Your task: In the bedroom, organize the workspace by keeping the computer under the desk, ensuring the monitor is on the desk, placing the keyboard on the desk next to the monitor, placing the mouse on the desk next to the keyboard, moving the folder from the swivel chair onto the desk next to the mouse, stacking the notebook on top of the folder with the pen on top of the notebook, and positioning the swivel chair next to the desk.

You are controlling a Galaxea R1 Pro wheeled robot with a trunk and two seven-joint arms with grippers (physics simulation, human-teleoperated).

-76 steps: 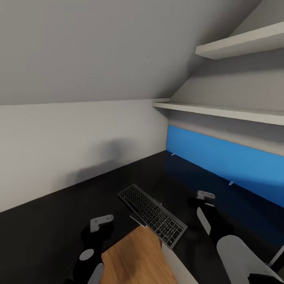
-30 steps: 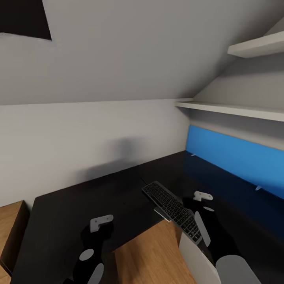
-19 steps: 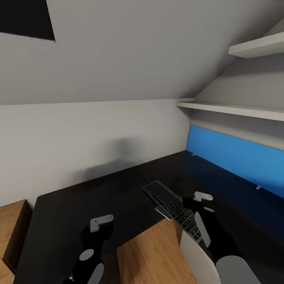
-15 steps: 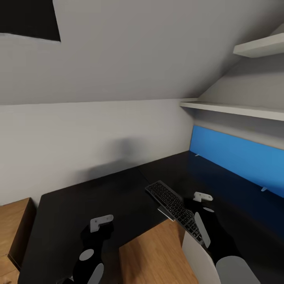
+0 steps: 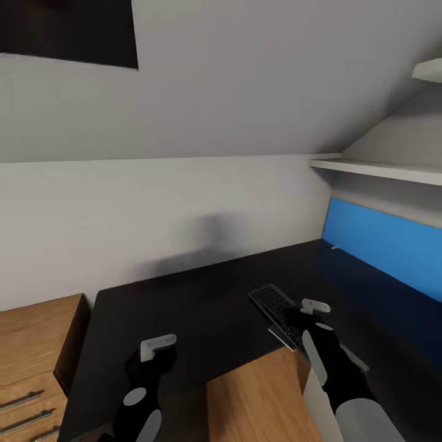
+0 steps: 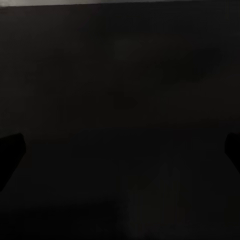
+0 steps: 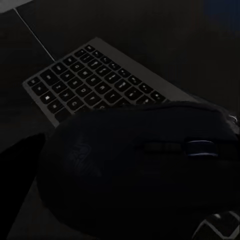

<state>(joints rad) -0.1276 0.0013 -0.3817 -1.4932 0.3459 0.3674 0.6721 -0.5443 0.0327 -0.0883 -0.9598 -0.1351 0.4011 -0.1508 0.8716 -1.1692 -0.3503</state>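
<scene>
Room: sloped white ceiling over a pale wall, with a dark opening [image 5: 67, 31] at the upper left of the head view.
Table: a glossy black L-shaped table [image 5: 184, 313] runs along the wall and turns toward a blue wall panel [image 5: 393, 245] on the right; a strip of wood floor [image 5: 258, 399] shows in its inner corner.
Keyboard: the keyboard [image 5: 276, 307] lies on the table near the inner edge, set at an angle, partly covered by the right arm in the head view; in the right wrist view its keys [image 7: 90, 85] sit just beyond the mouse.
Mouse: a dark rounded mouse [image 7: 145, 170] takes up most of the right wrist view, close to the camera, its scroll wheel visible, in front of the keyboard.
Right hand: the right hand [image 5: 310, 309] hovers over the middle of the keyboard; it looks clamped on the mouse, though its fingers are too dark to make out.
Left hand: the left hand [image 5: 158, 347] sits above bare table near the front edge, well apart from the keyboard; the left wrist view is nearly all black table surface [image 6: 120, 100], with dark finger shapes at both sides, so it appears spread wide with nothing in it.
Shelf: a white shelf [image 5: 374, 169] runs above the blue panel.
Dresser: a light wooden dresser [image 5: 34, 362] with bar handles stands just beside the table's left end.
Pale box: the corner of a light grey-white box [image 5: 319, 411] shows by the right arm.
</scene>
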